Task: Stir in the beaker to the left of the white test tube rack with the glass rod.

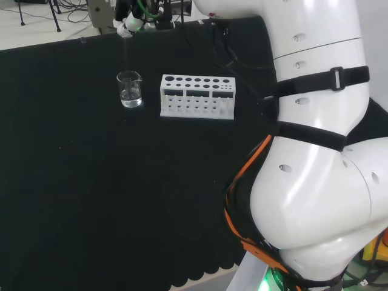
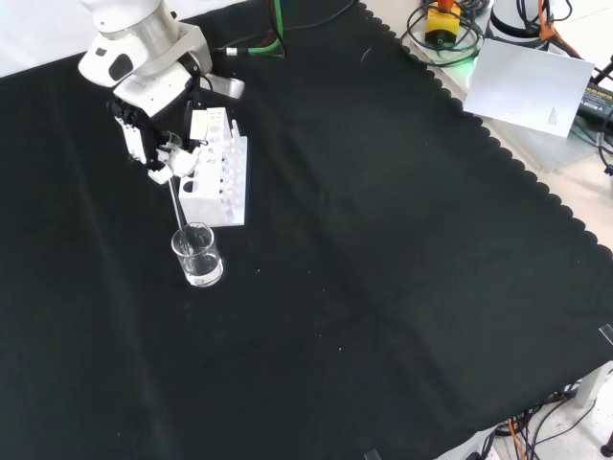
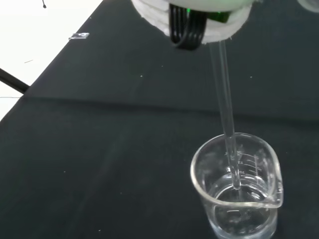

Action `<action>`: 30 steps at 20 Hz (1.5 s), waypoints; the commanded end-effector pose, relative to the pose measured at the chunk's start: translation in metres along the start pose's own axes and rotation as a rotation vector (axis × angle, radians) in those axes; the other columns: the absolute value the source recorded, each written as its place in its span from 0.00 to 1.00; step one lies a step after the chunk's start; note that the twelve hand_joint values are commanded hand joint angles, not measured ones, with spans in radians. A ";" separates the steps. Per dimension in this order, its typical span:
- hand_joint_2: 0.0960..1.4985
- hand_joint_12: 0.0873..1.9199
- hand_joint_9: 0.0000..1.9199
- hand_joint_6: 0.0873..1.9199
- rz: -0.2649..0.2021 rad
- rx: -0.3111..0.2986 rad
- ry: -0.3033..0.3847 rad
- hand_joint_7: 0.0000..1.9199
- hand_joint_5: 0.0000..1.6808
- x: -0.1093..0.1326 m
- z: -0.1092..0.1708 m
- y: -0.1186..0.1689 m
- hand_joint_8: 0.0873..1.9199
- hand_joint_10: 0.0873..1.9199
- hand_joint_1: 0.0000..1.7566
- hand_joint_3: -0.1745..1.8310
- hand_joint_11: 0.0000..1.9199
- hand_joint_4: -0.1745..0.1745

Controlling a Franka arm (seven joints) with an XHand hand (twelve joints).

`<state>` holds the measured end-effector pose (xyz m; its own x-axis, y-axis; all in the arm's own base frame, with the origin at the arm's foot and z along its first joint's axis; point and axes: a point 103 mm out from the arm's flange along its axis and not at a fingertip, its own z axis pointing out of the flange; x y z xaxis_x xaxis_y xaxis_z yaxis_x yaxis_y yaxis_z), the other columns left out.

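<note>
The tabletop [image 2: 402, 287] is covered by black cloth, and wide bare cloth is seen around the ware in the front view, out to the scalloped edge at the right. In the head view, a clear beaker [image 1: 130, 89] is placed just left of the white test tube rack [image 1: 197, 96], with a narrow gap between them. A little clear liquid is held in the beaker, as seen in the wrist view. The glass rod [image 3: 225, 107] is pinched by the curled fingers of the hand [image 2: 161, 153], which is held above the beaker beside the rack. The rod's lower end is dipped inside the beaker, into the liquid.
</note>
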<state>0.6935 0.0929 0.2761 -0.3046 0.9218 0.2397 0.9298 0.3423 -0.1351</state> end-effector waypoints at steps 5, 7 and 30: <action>0.47 0.28 0.96 0.13 0.070 -0.006 -0.022 0.65 0.75 -0.032 -0.017 -0.036 0.47 0.16 0.75 0.34 0.88 0.00; 0.47 0.28 0.96 0.13 0.067 -0.010 -0.025 0.65 0.75 -0.027 -0.020 -0.041 0.47 0.16 0.75 0.34 0.88 0.00; 0.48 0.28 0.96 0.14 0.018 0.013 -0.010 0.65 0.74 0.002 0.001 -0.006 0.47 0.16 0.75 0.33 0.88 0.00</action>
<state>0.6812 0.1156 0.2848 -0.3306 0.9148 0.2321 0.9211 0.3663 -0.1318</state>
